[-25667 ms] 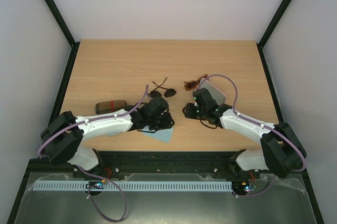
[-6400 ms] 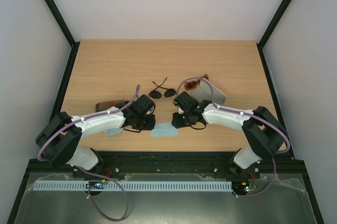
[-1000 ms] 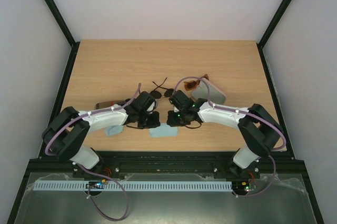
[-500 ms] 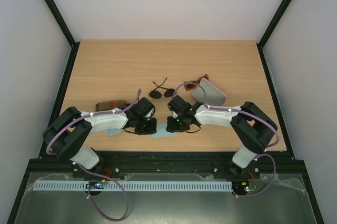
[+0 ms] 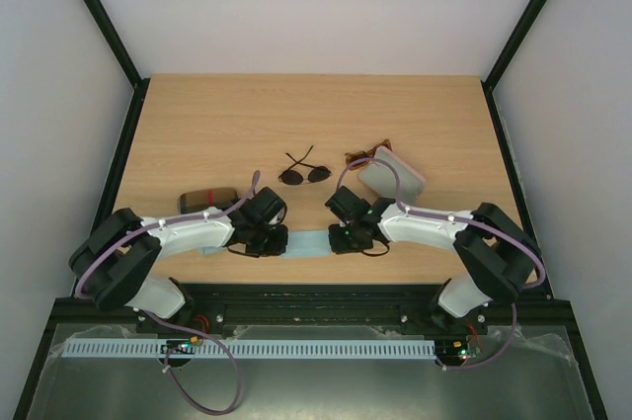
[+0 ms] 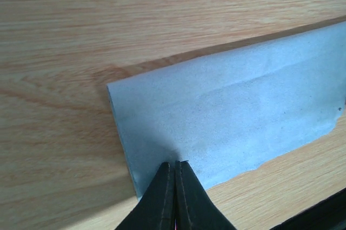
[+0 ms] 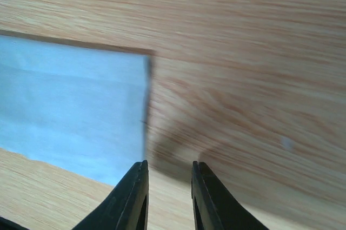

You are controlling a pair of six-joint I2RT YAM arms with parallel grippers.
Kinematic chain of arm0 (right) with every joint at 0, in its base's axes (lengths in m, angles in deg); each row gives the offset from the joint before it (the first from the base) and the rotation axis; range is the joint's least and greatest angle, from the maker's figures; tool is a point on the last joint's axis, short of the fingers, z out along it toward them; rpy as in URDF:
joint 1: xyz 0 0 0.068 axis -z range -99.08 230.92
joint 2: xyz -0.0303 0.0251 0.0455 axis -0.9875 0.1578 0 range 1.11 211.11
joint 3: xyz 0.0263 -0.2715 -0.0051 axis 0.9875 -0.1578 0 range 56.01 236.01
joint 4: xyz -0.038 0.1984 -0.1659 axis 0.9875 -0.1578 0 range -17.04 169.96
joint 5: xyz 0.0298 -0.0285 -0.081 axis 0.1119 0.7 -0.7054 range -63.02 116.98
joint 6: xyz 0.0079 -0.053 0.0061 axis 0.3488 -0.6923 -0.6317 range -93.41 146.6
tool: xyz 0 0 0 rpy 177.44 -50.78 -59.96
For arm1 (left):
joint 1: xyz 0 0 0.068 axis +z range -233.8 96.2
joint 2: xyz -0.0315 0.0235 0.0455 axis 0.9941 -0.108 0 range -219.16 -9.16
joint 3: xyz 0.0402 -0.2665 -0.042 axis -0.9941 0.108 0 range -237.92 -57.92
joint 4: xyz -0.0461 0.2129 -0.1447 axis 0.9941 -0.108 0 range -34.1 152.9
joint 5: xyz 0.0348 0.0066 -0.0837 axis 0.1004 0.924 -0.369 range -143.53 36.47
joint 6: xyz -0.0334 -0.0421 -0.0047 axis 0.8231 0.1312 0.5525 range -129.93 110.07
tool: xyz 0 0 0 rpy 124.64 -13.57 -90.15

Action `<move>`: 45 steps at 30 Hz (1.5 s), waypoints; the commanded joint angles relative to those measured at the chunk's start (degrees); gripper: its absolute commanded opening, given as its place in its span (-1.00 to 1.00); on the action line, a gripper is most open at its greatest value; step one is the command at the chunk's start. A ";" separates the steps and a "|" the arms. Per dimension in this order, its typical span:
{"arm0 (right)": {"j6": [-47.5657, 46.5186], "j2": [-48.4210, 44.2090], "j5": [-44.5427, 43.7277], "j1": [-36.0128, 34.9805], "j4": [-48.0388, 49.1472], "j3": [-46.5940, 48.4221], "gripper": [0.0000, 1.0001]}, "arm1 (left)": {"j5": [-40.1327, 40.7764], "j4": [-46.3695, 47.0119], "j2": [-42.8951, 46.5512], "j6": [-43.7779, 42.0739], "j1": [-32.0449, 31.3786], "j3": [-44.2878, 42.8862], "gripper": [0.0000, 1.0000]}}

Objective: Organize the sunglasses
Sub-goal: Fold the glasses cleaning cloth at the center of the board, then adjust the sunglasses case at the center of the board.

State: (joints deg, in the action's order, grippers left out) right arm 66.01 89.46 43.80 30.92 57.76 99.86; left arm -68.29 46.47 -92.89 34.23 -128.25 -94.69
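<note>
The black wire-framed sunglasses [image 5: 303,172] lie open mid-table. The reddish-brown sunglasses [image 5: 362,155] sit behind the flat pink case [image 5: 393,172], partly hidden by it. Both grippers are nearer the front edge, at either end of a light blue cloth [image 5: 312,245]. My left gripper [image 5: 276,240] is shut, its tips [image 6: 175,164] resting on the cloth [image 6: 232,116] near its left edge; I cannot tell whether cloth is pinched. My right gripper [image 7: 169,163] is slightly open over bare wood, just right of the cloth's [image 7: 70,111] edge.
A brown oblong case [image 5: 207,199] lies behind the left arm. A second patch of blue cloth [image 5: 211,248] shows under the left forearm. The table's front edge [image 5: 316,282] runs just below both grippers.
Both grippers have shifted toward the front edge, the right one also moving right off the cloth. The cloth now lies spread wider between them.
</note>
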 commanded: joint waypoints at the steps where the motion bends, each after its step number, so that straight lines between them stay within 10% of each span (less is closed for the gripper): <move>1: -0.13 -4.54 -7.38 0.28 -8.22 0.87 -0.55 | 1.81 -4.83 1.92 0.46 -0.20 0.67 -0.91; 12: -0.12 -4.06 -21.67 7.28 -8.05 12.12 -0.51 | 9.80 -5.65 7.41 0.53 0.09 -6.80 -0.67; 17: -0.74 2.25 -31.81 12.21 -7.49 18.66 0.13 | 24.93 -4.25 14.17 7.10 0.51 -6.30 -0.42; 20: -1.42 7.31 -29.13 16.64 -6.19 21.94 0.15 | 24.68 0.34 17.73 6.80 1.46 -4.70 -0.15; 31: -6.67 21.30 -18.69 22.46 -2.99 28.02 0.38 | 17.38 5.15 14.68 3.91 3.79 -3.12 -0.13; 45: -13.47 18.88 -1.28 21.46 -0.33 21.15 0.43 | 9.34 7.51 14.00 3.18 5.33 0.68 -0.13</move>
State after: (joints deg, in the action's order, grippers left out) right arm 54.58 110.31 34.66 53.57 57.41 124.80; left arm -55.50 53.34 -79.22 38.08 -123.24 -96.24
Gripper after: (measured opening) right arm 0.714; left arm 0.434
